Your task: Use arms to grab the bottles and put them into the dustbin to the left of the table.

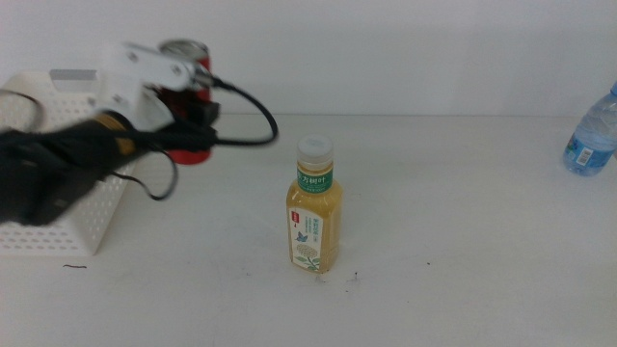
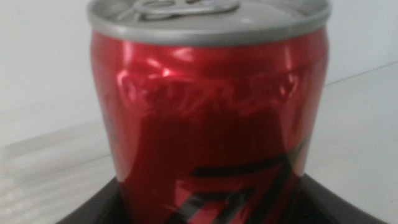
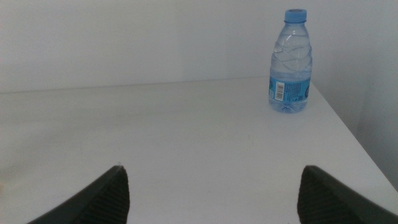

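Clearly, the red can (image 1: 186, 96) is held by the left gripper (image 1: 198, 130), whose jaws are closed against its lower sides. In the middle view the left arm (image 1: 67, 159) is seen reaching in from the left side, its white housing and thick black cable crossing in front of the white basket (image 1: 58, 226). The can is kept upright, close to the far right corner of the basket; whether it is over the basket or just beside it cannot be told. In the left wrist view the can (image 2: 208, 118) fills nearly the whole picture, its silver lid and pull tab showing, with the dark jaws pressed to it on either side of its base.

The tea bottle (image 1: 314, 207) is seen standing upright near the middle of the desk (image 1: 463, 280), white cap on, well apart from the basket and the can. The water bottle (image 1: 594, 130) is found at the far right edge of the desk, also upright, with its blue cap visible in the right wrist view (image 3: 290, 62).

The right gripper (image 3: 211, 186) is held well above bare desk, well short of the water bottle, its jaws spread wide and nothing between them.
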